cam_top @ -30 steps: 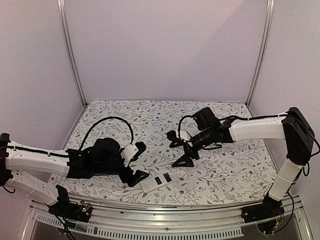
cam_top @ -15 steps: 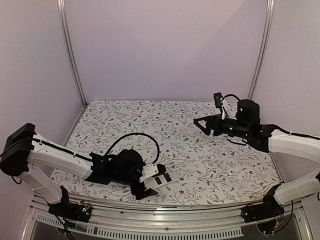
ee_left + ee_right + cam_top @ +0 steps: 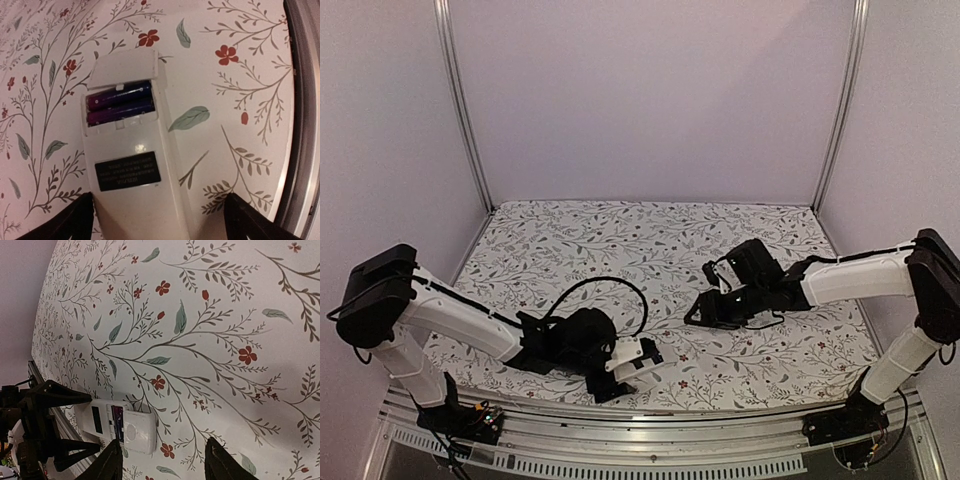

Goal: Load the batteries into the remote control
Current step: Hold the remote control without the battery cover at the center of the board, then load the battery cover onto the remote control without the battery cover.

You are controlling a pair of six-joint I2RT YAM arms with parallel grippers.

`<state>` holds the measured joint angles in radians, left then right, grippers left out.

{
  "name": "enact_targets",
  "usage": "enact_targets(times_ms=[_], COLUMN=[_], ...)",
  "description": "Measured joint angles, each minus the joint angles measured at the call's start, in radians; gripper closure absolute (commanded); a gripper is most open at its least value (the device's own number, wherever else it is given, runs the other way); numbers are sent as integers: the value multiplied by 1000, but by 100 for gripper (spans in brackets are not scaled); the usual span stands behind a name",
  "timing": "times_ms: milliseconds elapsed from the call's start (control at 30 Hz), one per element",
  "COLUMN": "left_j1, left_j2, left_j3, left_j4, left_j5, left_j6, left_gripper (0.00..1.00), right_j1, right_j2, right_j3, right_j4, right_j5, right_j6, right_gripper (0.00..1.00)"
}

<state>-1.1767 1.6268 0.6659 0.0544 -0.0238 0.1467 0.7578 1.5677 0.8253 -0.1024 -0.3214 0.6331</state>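
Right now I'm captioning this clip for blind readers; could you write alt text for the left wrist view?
A flat white plastic remote control lies back-up on a floral-print tablecloth, its uncovered slot holding two dark purplish cylindrical batteries side by side. The left arm's open black end effector straddles the remote's near end, one fingertip in each bottom corner.

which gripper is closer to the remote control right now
Left. The left gripper straddles the remote control at one end, a finger on each side. The right gripper hangs farther back, to the remote's right, well apart from it.
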Motion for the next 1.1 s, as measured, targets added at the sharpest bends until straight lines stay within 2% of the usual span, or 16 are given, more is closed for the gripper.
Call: enact_targets(times_ms=[133,367,867,1100], left_j1=[-1,-1,-1,-1], left_j2=[24,39,90,93], left_j3=[13,25,105,117], left_j4=[23,29,-29,-53], left_j5=[-8,10,12,8], left_j6=[9,19,21,0], left_gripper=[14,20,29,31], right_j1=[53,117,119,132], right_j2=[55,156,179,148], right_j3=[0,3,6,-18], right_j4=[-8,11,50,38], right_j5=[-22,-71,-88,-43], right_j6=[35,78,95,156], right_gripper=[53,54,59,60])
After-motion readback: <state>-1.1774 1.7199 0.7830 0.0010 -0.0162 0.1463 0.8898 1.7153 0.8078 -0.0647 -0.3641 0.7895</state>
